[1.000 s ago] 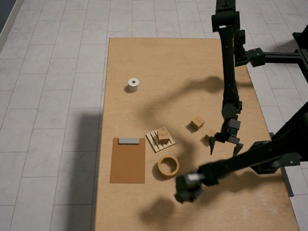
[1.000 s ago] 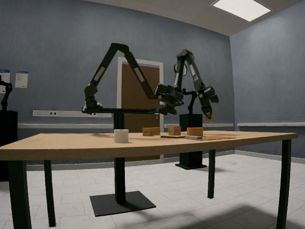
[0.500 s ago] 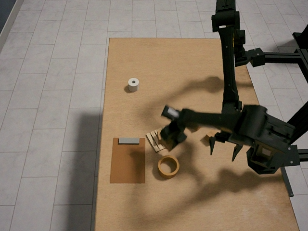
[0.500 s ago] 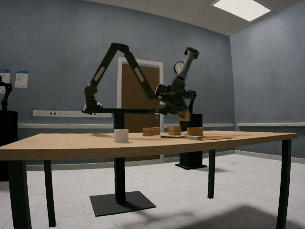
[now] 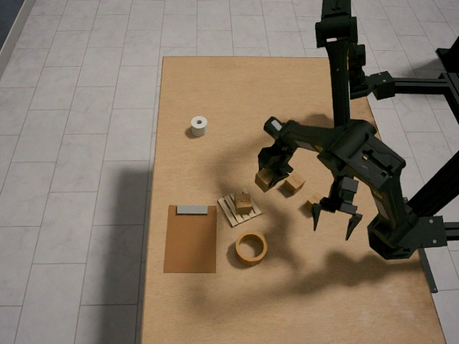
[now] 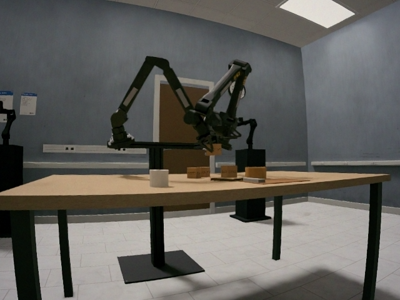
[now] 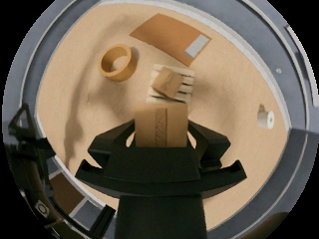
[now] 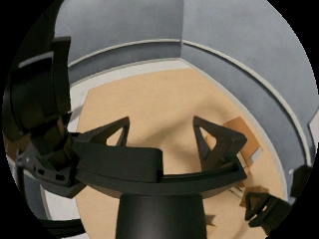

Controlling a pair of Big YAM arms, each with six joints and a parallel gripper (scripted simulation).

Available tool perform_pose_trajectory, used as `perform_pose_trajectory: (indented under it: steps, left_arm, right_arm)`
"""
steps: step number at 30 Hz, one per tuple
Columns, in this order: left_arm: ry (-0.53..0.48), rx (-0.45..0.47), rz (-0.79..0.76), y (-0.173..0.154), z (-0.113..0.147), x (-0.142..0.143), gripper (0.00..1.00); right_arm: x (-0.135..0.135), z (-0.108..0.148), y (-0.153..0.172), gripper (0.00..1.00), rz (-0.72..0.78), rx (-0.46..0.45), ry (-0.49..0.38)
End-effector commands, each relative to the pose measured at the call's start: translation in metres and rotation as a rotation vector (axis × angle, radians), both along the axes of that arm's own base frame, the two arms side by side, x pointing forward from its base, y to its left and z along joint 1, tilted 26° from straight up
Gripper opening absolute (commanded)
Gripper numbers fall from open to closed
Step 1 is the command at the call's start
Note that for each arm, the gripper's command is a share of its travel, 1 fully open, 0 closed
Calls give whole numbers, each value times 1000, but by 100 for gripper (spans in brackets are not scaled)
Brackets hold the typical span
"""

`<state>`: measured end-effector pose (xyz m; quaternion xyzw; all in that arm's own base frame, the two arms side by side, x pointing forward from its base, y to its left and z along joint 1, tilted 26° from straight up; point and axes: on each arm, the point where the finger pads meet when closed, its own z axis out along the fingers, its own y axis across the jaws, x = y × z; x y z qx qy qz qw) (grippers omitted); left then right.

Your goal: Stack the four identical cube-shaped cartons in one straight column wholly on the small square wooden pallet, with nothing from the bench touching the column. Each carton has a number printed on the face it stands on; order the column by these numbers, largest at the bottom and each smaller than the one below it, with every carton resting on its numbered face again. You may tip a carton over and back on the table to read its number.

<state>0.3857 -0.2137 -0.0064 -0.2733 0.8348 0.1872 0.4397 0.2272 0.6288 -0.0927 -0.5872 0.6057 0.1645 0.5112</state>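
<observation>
Left fingers point(image 5: 270, 180) point(image 6: 212, 149) pinch a carton point(image 5: 264, 179) point(image 6: 214, 149) point(image 7: 160, 124) point(image 8: 255, 190) above the table; the pallet point(image 5: 230, 211) point(image 6: 215, 179) point(image 7: 158, 67) point(image 8: 236, 191), bearing another carton point(image 5: 243, 203) point(image 6: 229, 171) point(image 7: 167, 83), lies beyond their tips; right fingers point(image 5: 330, 233) point(image 6: 233, 140) are spread wide, nothing between.

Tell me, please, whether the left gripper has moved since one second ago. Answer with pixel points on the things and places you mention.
Yes. In the top view, the left gripper point(image 5: 268, 180) point(image 6: 213, 149) point(image 7: 160, 119) point(image 8: 252, 196) has gone up the picture, from lower than the clipboard point(image 5: 191, 244) point(image 6: 287, 181) point(image 7: 161, 37) point(image 8: 243, 130) to higher than it.
</observation>
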Motion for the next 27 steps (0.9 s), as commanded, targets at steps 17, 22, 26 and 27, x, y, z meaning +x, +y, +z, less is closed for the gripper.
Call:
perform_pose_trajectory:
  steps: [17, 22, 26, 27]
  left_arm:
    - [-18, 5, -47, 10, 36, 42, 50]
    - [70, 98, -198, 23, 39, 45, 50]
    - [95, 123, -264, 26, 41, 49, 50]
    - [107, 135, -299, 29, 43, 51, 50]
  right_arm:
    - [2, 10, 9, 100, 2, 23, -5]
    - [12, 26, -5, 100, -17, 31, -28]
    - [10, 38, -20, 100, -27, 23, -41]
    - [10, 48, -35, 100, -42, 17, -52]
